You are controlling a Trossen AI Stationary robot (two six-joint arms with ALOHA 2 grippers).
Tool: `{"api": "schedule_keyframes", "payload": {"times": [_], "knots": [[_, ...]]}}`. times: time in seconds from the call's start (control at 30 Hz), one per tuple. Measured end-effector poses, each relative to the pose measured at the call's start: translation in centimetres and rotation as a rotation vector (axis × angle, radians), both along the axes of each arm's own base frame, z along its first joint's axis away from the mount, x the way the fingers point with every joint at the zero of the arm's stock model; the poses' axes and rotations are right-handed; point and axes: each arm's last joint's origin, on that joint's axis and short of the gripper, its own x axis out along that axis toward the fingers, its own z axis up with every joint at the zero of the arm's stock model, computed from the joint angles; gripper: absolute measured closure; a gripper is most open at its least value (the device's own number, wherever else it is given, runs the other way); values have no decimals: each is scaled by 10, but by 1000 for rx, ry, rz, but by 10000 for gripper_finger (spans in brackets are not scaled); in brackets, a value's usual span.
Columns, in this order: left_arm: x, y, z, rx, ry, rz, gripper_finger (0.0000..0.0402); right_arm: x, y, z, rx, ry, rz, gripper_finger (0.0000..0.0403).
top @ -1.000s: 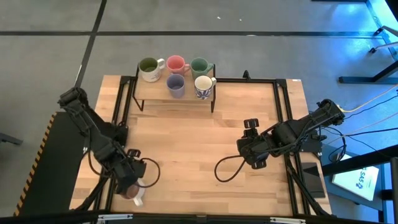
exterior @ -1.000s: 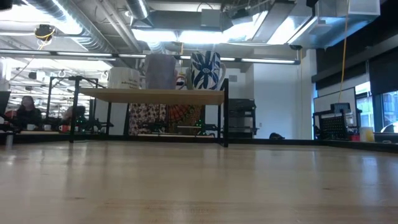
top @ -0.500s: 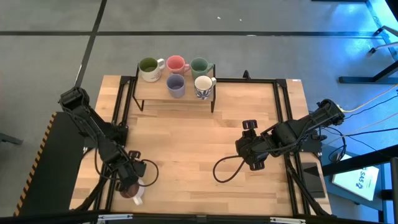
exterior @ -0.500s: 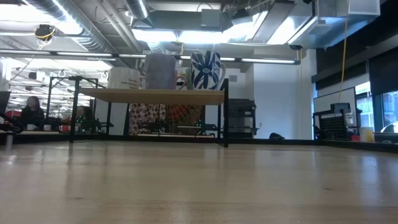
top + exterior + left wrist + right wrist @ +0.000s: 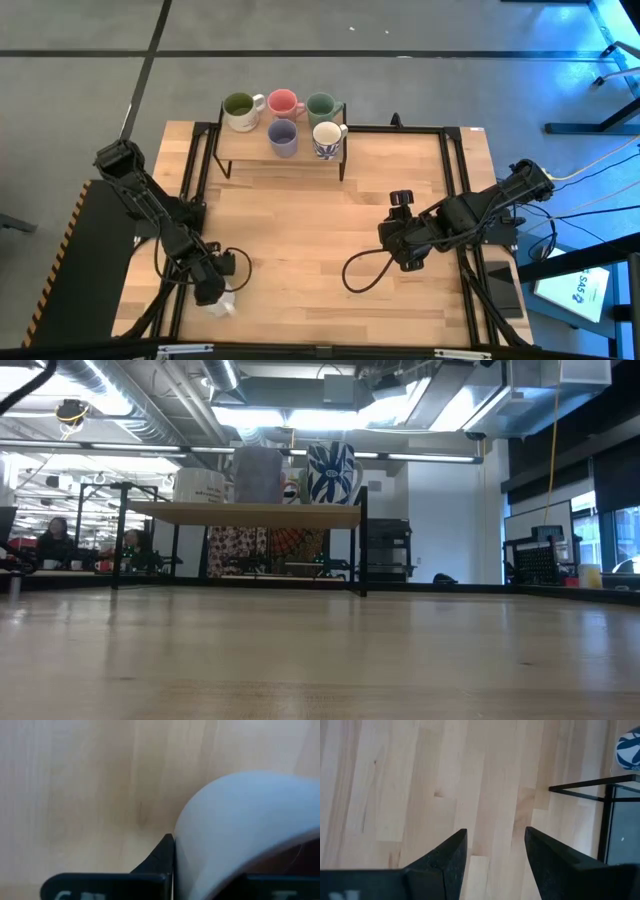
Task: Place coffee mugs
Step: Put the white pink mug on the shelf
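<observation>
1. Between the fingers of the left hand [image 5: 212, 290], low over the near left part of the desk [image 5: 300, 240], sits the last mug [image 5: 221, 304]; its pale rounded wall fills the left wrist view, pressed against a dark finger [image 5: 159, 860], so the hand looks to be pinching the mug.
2. Well ahead of that hand, on the shelf [image 5: 283, 155] at the desk's far edge, five mugs already stand: the cream one with the olive inside [image 5: 240, 111], the pink one [image 5: 284, 103] and the green one [image 5: 320, 107] at the back, with the lavender one [image 5: 282, 137] and the blue-patterned one [image 5: 327, 139] in front.
3. My judgement is that the step in hand is the pickup of the sixth mug, with five of six already placed.
4. The next move calls for a clean lift off the desk, a carry forward to the shelf, and a drop into a free spot without knocking the neighbours; the front left of the shelf, beside the lavender mug, looks bare.
5. Over the middle right of the desk, the right hand [image 5: 404, 232] waits, its fingers [image 5: 445, 860] spread apart and holding nothing.
</observation>
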Motion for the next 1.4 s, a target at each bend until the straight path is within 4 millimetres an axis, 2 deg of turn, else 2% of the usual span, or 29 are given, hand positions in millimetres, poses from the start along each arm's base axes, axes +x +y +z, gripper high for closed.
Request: {"api": "schedule_keyframes", "payload": {"times": [0.17, 0.27, 0.4, 0.57, 0.77, 1.0, 1.2, 1.4], "knots": [[14, 5, 6, -16, 0, 259, 387, -1, -1, 0, -10, 6, 3, 219], [28, 7, 18, -85, 3, 422, 388, -2, -2, 0, -23, 20, 2, 219], [48, 14, 43, -109, -19, 617, 388, -5, -3, -1, -45, 54, 1, 219], [75, 31, 87, -121, -41, 718, 388, -10, -6, -2, -73, 106, 1, 219], [86, 74, 135, 23, -6, 772, 388, -12, -8, -2, -107, 118, -4, 219], [77, 137, 178, 295, 44, 884, 388, -12, -8, -2, -120, 110, -6, 219], [71, 185, 201, 395, 29, 977, 388, -12, -8, -2, -122, 108, -6, 219], [58, 222, 205, 466, 80, 1104, 388, -12, -8, -2, -123, 109, -7, 219]]}}
